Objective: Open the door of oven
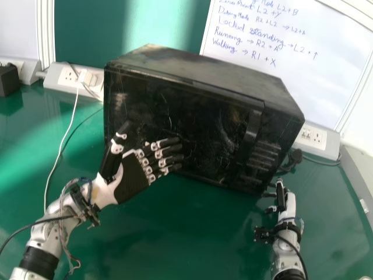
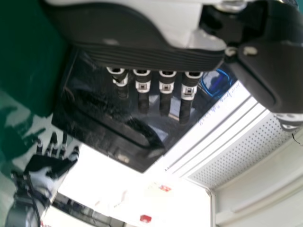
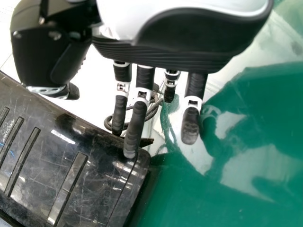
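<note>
The oven (image 1: 192, 125) sits shut on the tabletop (image 1: 192, 233); the empty, outstretched left hand (image 1: 133, 182) should steady its front while the open, empty right hand (image 1: 290, 205), seemingly near its lower corner, hooks the handle (image 1: 252, 125) gently.

A glossy green table (image 1: 198, 239) carries a black oven (image 1: 204, 119), which stands at an angle, the right end of its front nearer the robot. To the oven's left, a white cable (image 1: 63, 140) curves down the surface, a dark cable (image 1: 83, 121) running beside it. A black box (image 1: 9, 80) sits at the far left. Pale light falls across the tabletop near the cables.
</note>
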